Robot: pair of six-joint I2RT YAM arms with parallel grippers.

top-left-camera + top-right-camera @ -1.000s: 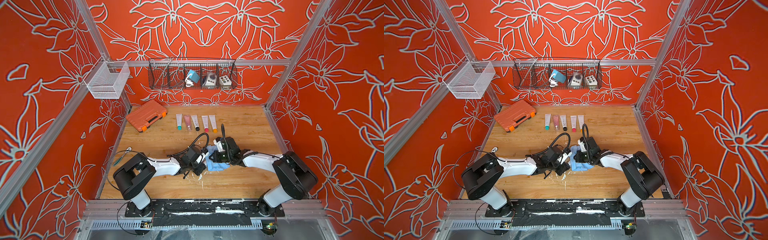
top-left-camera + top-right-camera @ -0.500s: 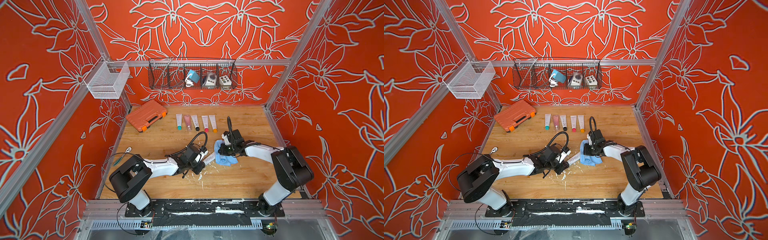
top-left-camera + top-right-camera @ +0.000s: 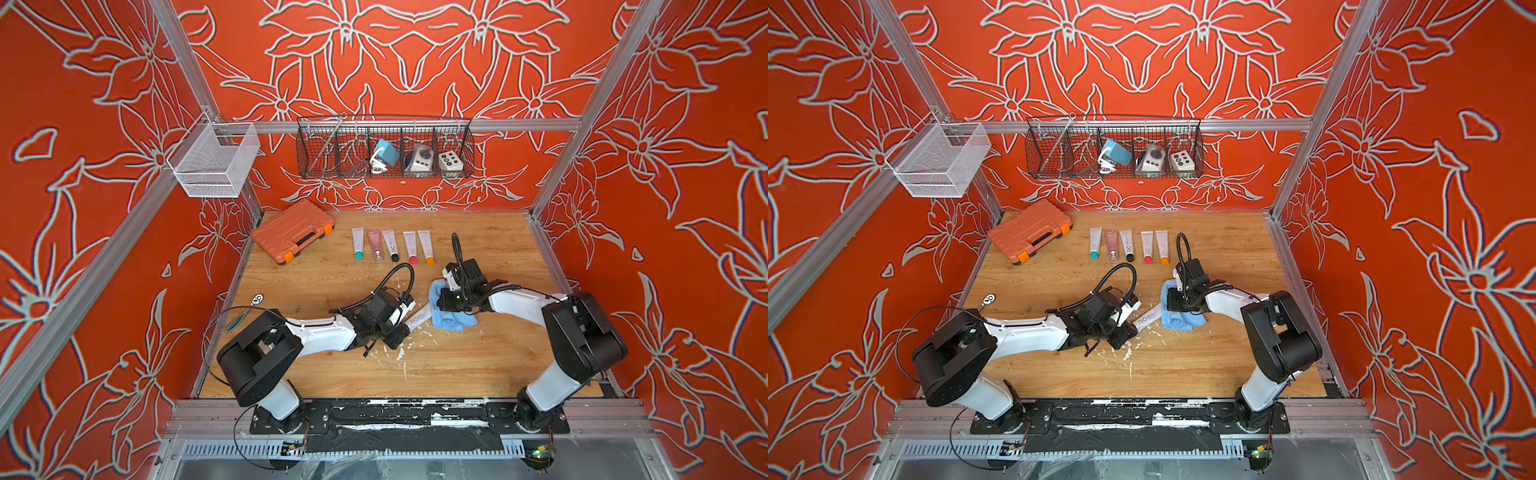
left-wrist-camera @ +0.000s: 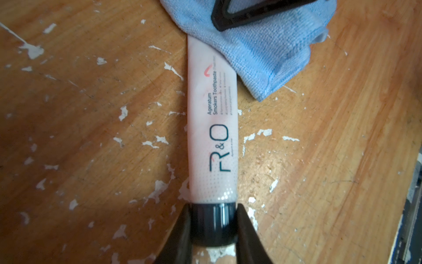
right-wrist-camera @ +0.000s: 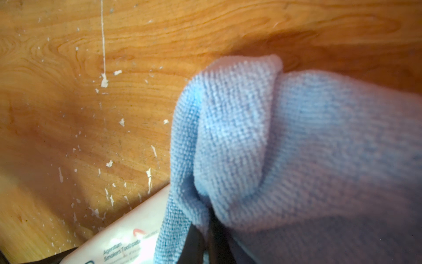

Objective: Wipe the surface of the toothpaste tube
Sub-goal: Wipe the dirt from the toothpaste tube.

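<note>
Left claw [image 4: 213, 228] pinches toothpaste tube [image 4: 212, 137] at capped end; right claw [image 5: 205, 240] pinches cloth [image 5: 296, 160] over tube's tail. Hard drag could yank tube free.

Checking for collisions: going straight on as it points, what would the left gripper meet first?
The left gripper grips the toothpaste tube by its cap; ahead, likely the table top just under the tube's capped end.
</note>
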